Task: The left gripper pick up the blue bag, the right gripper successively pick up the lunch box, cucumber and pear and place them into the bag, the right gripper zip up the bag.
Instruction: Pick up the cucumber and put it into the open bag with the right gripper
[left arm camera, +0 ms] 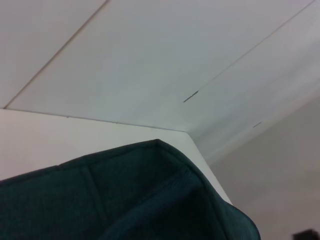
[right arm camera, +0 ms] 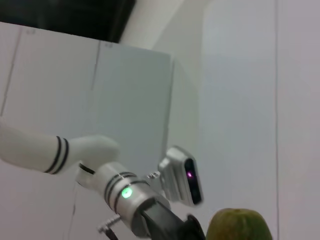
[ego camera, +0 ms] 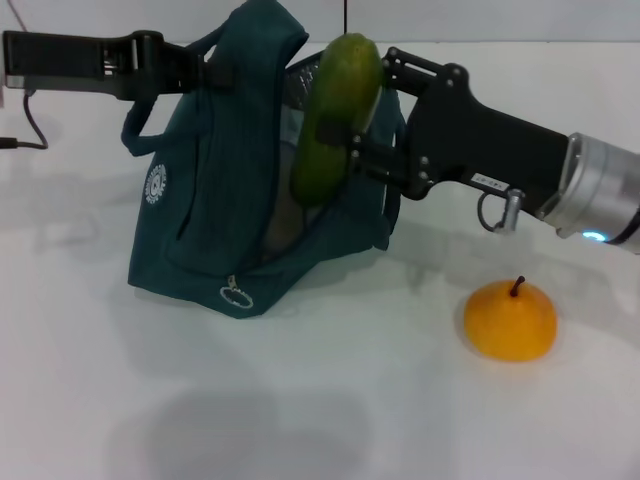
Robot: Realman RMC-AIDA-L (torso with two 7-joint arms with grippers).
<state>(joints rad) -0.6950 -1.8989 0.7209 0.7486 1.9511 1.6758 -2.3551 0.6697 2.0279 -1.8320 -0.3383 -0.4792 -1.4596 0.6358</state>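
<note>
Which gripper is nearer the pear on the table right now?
Right. The right gripper holds the cucumber over the blue bag, up and left of the pear; the left gripper grips the bag's far top, farther away.

No readable text anywhere. Bag (ego camera: 215, 215) carries small white round logo (ego camera: 155, 184), lettering illegible. Right gripper (ego camera: 352, 108) arm bears small white label (ego camera: 490, 181), print too small to read.

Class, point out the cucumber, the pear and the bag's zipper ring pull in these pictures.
cucumber (ego camera: 335, 115), head view, middle of its green body.
pear (ego camera: 510, 320), head view, centre of its orange skin.
zipper ring pull (ego camera: 237, 296), head view, metal ring at the bag's lower front.
</note>
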